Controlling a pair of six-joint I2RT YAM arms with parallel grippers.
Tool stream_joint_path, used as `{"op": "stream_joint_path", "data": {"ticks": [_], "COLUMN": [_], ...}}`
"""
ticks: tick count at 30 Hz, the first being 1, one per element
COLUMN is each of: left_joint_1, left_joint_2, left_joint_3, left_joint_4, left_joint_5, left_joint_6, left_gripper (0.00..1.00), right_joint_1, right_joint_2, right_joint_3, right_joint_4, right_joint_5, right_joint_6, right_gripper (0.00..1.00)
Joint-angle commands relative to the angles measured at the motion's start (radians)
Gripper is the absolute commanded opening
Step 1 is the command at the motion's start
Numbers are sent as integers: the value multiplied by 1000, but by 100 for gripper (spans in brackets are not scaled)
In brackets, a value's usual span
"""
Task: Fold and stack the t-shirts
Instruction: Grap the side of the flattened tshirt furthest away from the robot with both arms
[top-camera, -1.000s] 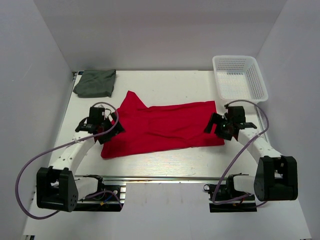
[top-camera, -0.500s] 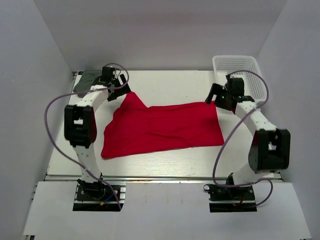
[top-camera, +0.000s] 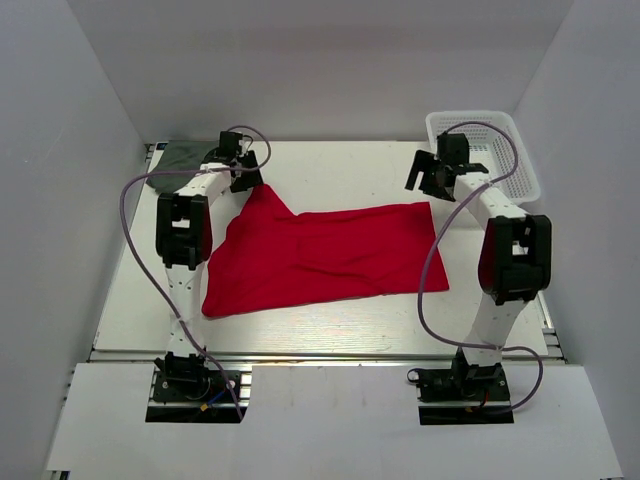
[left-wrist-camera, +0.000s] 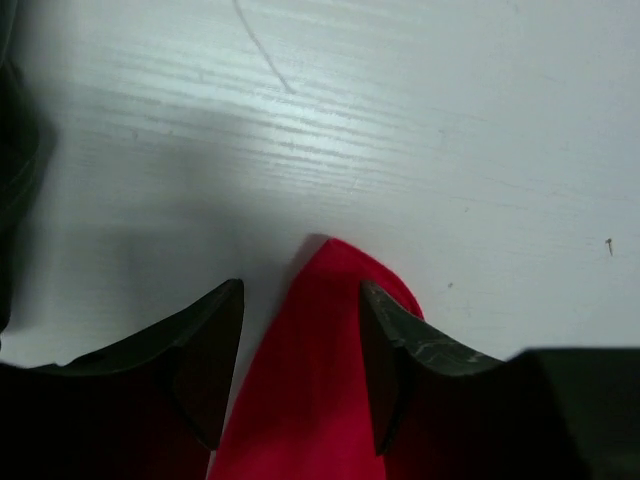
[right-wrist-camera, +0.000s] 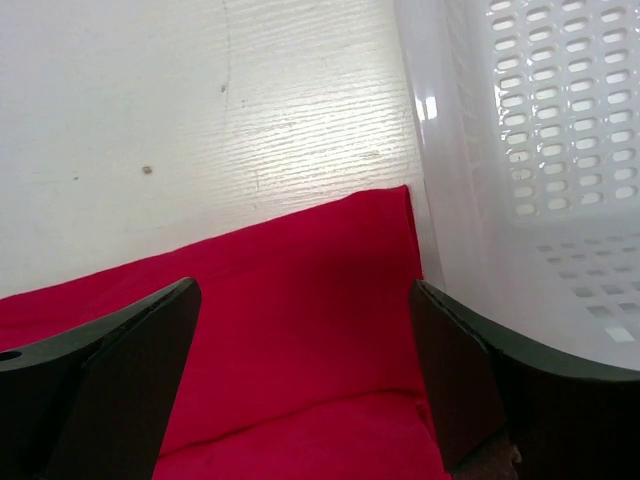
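The bright red cloth t-shirt (top-camera: 325, 255) lies flat on the white tabletop (top-camera: 340, 330) — first fold done. Left jaws stand partly apart astride its far-left tip; right jaws gape wide above the far-right corner. Next, I judge — both pinch and lift.

Both arms reach far forward, elbows raised, wrists pitched down. The left gripper (left-wrist-camera: 300, 300) has its jaws partly apart; the right gripper (right-wrist-camera: 303, 300) has its jaws spread wide. They sit well apart.
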Motion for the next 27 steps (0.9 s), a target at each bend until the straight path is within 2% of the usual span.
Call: {"op": "stream_joint_path", "data": {"ticks": [1, 3, 6, 7, 9, 16, 23, 27], "left_joint_1": [-16, -16, -16, -16, -25, -25, -25, -25], "left_joint_2": [5, 16, 16, 16, 16, -93, -241, -298], "left_joint_3": [31, 21, -31, -43, -71, -173, -340, -403], "left_joint_4": [28, 19, 37, 61, 71, 203, 353, 393], "left_joint_5": [22, 22, 42, 51, 71, 95, 190, 221], "left_joint_6": [29, 29, 48, 57, 57, 57, 57, 57], "left_gripper": [59, 59, 44, 26, 0, 0, 0, 0], "right_joint_1": [7, 13, 26, 35, 47, 96, 113, 109], "right_joint_2": [30, 53, 78, 93, 122, 201, 253, 271], "right_joint_3": [70, 82, 98, 110, 127, 196, 216, 223], "right_joint_4": [-35, -35, -35, -37, -40, -61, -138, -141], "right_joint_5": [70, 83, 87, 90, 91, 143, 273, 278], "right_joint_6": [-25, -21, -21, -24, -31, -18, 97, 131], "right_gripper": [90, 90, 90, 90, 90, 90, 90, 90]}}
